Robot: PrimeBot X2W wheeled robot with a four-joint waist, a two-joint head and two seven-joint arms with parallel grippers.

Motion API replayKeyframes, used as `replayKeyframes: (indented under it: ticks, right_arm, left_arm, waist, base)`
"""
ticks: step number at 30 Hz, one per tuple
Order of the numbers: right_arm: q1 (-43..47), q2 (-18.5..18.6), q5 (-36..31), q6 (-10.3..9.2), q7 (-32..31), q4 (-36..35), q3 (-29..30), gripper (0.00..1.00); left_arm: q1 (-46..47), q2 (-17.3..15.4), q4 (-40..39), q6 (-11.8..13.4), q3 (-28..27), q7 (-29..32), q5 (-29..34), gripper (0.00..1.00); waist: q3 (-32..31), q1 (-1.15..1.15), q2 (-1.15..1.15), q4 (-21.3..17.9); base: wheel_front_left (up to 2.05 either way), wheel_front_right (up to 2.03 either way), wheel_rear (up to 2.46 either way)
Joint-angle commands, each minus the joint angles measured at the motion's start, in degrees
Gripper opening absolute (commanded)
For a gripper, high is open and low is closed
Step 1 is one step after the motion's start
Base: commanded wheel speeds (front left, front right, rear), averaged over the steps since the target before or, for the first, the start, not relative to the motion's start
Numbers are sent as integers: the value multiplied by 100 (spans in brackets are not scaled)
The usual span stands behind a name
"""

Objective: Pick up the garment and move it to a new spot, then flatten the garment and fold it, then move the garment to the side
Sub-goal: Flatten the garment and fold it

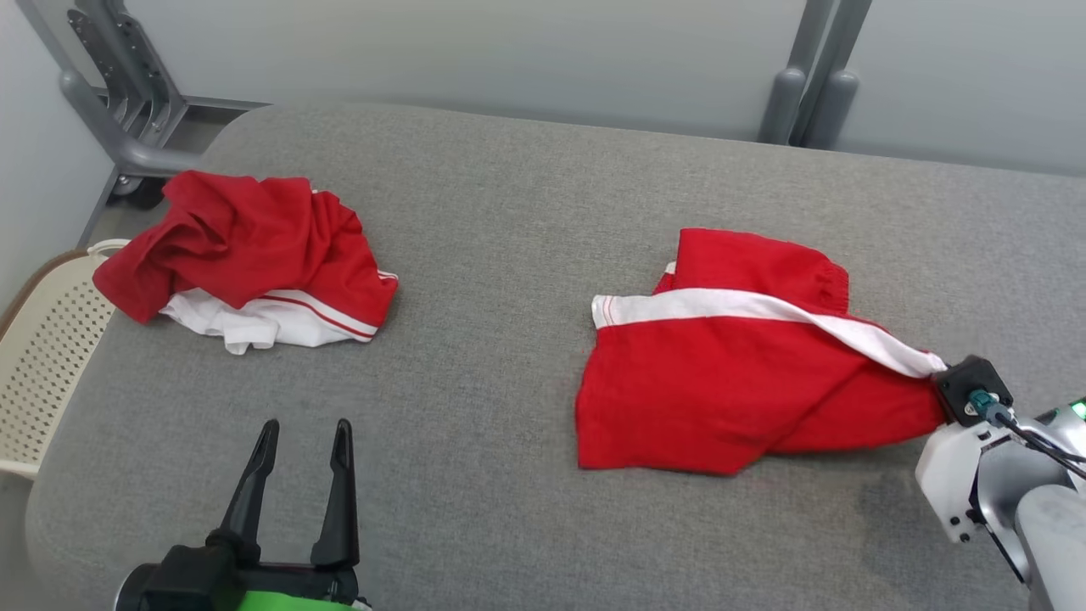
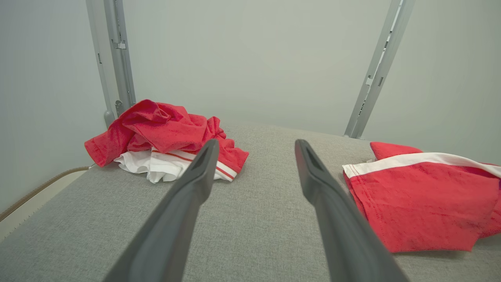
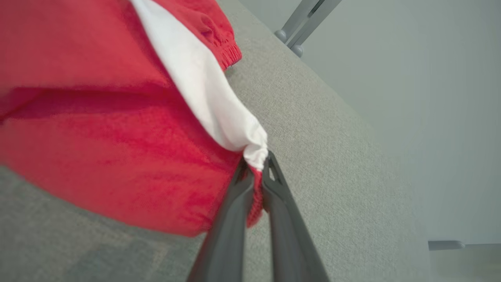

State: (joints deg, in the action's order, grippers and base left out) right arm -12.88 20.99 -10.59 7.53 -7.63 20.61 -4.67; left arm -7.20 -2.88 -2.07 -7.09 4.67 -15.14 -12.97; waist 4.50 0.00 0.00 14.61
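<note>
1. Grey cloth covers the wide surface (image 1: pixel 509 212), and a pale wall stands behind it with grey metal posts (image 1: pixel 814 76).
2. I see the garment (image 1: pixel 730 382) on the right half of the surface. It is red with 1 white band across it.
3. It lies mostly flat, but its right corner comes to a point at the tool.
4. The right tool (image 3: pixel 256 162) is pinched tight on that corner. Its 2 dark fingers squeeze a bit of red and white cloth between them, at the end of the white band.
5. The left tool (image 1: pixel 307 428) is low on the left, over bare grey cloth. Its 2 fingers stand wide apart and hold nothing.
6. A heap of clothes (image 1: pixel 254 255) sits at the far left of the surface, well apart from the garment. It is red on top and white below, all scrunched up.
7. A cream basket (image 1: pixel 42 356) with little holes stands just beside the left edge of the surface, lower than it.
</note>
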Motion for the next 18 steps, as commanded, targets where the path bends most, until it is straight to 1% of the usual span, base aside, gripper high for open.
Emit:
replayKeyframes:
  ticks: [1,4,5,6,9,13,15,17,18]
  right_arm:
    - [124,75,64,-9,-94,-53,-36,0]
    - [276,194,230,-9,-279,-120,-41,0]
    - [315,211,297,-9,-320,-107,-26,85]
    - [319,206,362,-9,-319,-97,29,100]
    - [389,147,493,-9,-333,-68,112,100]
    - [497,-31,696,-8,-229,-175,314,100]
    - [571,-195,866,-8,-66,-286,484,100]
    - [672,-409,998,-9,115,-409,718,100]
    - [751,-614,1182,-8,205,-476,823,100]
  left_arm:
    - [-29,-3,6,-6,2,-3,56,100]
    - [8,-3,17,-14,9,-3,101,100]
    - [14,-3,24,-15,9,-3,116,100]
    - [19,-3,27,-17,5,-3,146,100]
    - [15,-4,66,-24,-20,-3,319,100]
    - [6,-46,82,-36,-17,-3,544,100]
    - [-32,-63,108,-30,-41,-3,594,100]
    - [-67,-57,150,-33,-123,-3,510,100]
    - [-84,-49,187,-35,-170,-2,416,100]
  waist:
    - [-43,0,0,-76]
    - [-53,0,0,-116]
    - [-58,0,0,-126]
    - [-65,0,0,-135]
    - [-98,0,0,-145]
    - [-161,0,0,-159]
    - [-193,0,0,-169]
    - [-230,0,0,-177]
    - [-256,0,0,-185]
  base:
    - [0,0,0]
    - [0,0,0]
    - [0,0,0]
    - [0,0,0]
    - [0,0,0]
    - [0,0,0]
    - [0,0,0]
    - [0,0,0]
    - [0,0,0]
